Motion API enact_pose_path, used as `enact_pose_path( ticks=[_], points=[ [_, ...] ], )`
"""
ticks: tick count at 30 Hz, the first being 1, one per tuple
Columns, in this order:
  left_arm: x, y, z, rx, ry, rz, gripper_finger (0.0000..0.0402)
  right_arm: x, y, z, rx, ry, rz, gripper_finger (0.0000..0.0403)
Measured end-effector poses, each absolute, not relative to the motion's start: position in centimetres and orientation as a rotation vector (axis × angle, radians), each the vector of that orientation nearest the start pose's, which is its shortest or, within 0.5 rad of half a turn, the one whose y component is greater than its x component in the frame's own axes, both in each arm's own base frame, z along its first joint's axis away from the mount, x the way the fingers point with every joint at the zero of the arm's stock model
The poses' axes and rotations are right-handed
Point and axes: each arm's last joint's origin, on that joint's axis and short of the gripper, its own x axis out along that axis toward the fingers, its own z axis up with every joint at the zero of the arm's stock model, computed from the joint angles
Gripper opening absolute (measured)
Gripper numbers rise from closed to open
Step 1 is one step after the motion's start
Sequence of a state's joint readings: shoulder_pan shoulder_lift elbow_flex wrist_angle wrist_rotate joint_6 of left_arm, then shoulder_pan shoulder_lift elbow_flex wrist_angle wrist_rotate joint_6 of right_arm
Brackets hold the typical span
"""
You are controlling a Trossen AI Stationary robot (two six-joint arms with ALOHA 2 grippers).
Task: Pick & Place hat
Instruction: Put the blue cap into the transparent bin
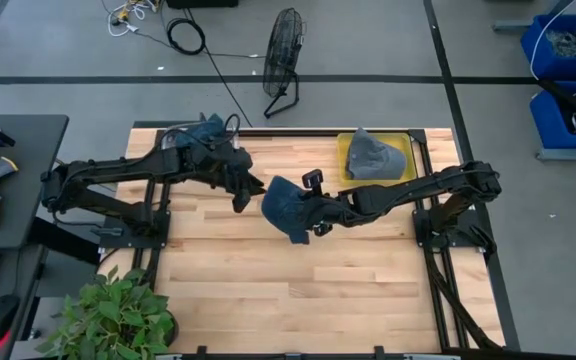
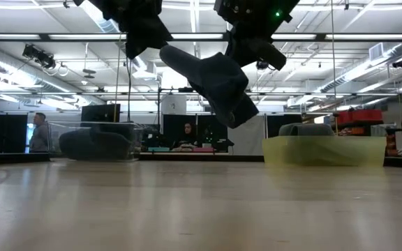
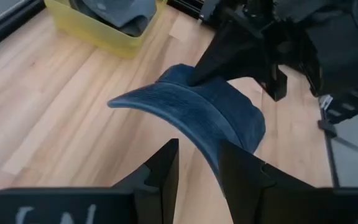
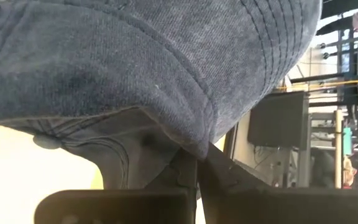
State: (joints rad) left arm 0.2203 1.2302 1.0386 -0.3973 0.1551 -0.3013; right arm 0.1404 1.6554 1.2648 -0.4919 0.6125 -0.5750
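Note:
A dark blue cap (image 1: pixel 283 205) hangs in the air over the middle of the table, also seen as the cap (image 2: pixel 211 80) in the low view. My right gripper (image 1: pixel 308 215) reaches in from the right and is shut on it. My left gripper (image 1: pixel 246 192) comes from the left and is open. Its fingers (image 3: pixel 160 171) stand just short of the cap's curved brim (image 3: pixel 166 102) and touch nothing that I can see. A yellow bin (image 1: pixel 343 150) at the table's far right holds a grey cap (image 1: pixel 376 155). My right gripper pinches the cap's stitched lower edge (image 4: pixel 188 140) between its two shut fingers (image 4: pixel 182 171), on the crown side away from the brim's tip. It comes at the cap slanting down from the table's right. The cap is lifted clear of the table and slants down below the gripper.
A clear bin (image 2: pixel 96 143) with more blue cloth (image 1: pixel 206 128) sits at the table's far left, behind my left arm. A potted plant (image 1: pixel 108 315) stands at the near left corner. Bare wood lies along the table's near half. People show in the room beyond.

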Motion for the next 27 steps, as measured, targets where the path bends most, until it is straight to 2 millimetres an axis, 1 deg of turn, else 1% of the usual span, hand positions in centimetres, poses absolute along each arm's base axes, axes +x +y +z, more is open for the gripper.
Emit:
enact_pose_path(
  ticks=[4,9,16,19,23,24,27],
  points=[
    [25.9,5.5,31.2,-0.454,0.551,0.170,0.0112,35.3,3.1,26.2,-0.868,0.903,-0.205,0.0004],
    [25.9,5.5,31.2,-0.457,0.551,0.171,0.0112,35.7,2.7,26.5,-0.924,0.865,-0.202,0.0004],
    [25.9,5.5,31.2,-0.396,0.555,0.153,0.0106,36.1,1.9,26.9,-0.931,0.838,-0.234,0.0004],
    [25.9,5.5,31.2,-0.366,0.556,0.146,0.0082,36.1,1.5,26.9,-0.926,0.840,-0.242,0.0004],
    [25.9,5.5,31.2,-0.341,0.557,0.139,0.0025,36.1,1.5,26.9,-0.921,0.839,-0.246,0.0011],
    [25.9,5.5,31.2,-0.329,0.560,0.136,0.0016,36.1,1.5,26.9,-0.921,0.839,-0.246,0.0015],
    [25.9,5.5,31.2,-0.320,0.562,0.141,0.0016,36.1,1.5,26.9,-0.917,0.837,-0.244,0.0034]
  ],
)
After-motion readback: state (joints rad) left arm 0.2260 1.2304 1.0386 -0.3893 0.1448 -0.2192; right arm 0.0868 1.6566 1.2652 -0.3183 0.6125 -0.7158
